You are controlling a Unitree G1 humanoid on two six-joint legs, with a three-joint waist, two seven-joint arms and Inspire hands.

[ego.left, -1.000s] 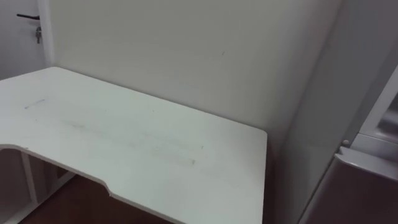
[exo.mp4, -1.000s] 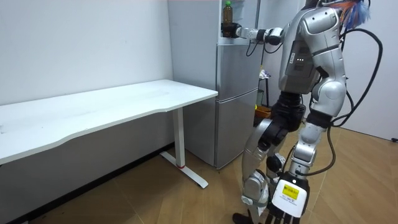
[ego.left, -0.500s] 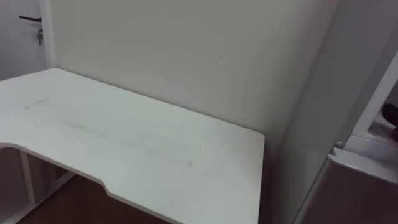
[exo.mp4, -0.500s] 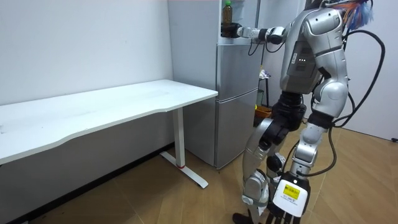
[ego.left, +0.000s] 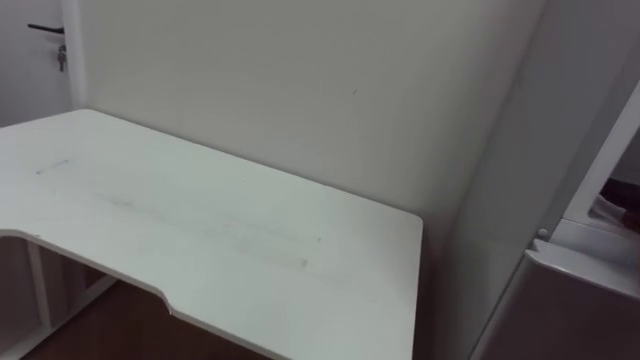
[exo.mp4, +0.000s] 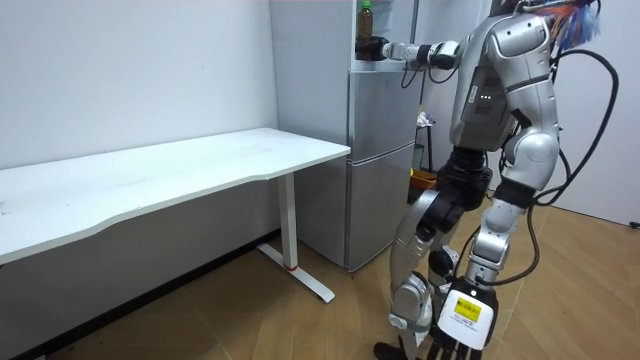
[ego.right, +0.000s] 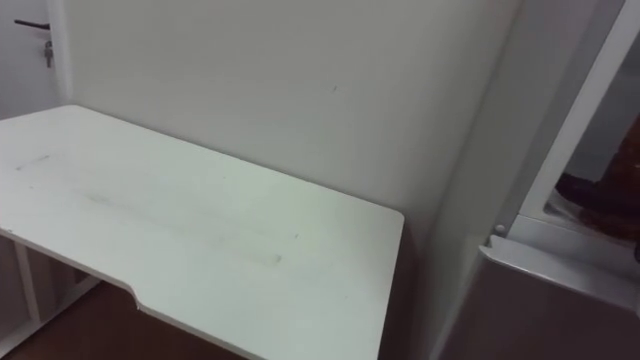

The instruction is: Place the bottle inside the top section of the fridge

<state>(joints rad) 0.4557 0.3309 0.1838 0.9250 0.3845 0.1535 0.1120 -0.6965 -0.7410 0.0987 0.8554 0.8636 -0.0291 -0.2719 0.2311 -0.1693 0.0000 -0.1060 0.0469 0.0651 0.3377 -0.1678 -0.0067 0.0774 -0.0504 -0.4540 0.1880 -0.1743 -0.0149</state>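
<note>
Lifted a touch at the elbow since a second ago, with right hand (exo.mp4: pixel 373 48) opening round the bottle (exo.mp4: pixel 366 17) at the mouth of the upper fridge compartment (exo.mp4: pixel 392 25) and left hand (exo.mp4: pixel 456 332) hanging slack: let it go gently, keep upright, draw back only once clear.

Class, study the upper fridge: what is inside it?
At the mouth of the upper fridge, the bottle stands upright, being let go by the robot's right hand. Whatever lies deeper inside is hidden by the fridge's own side and frame.
</note>
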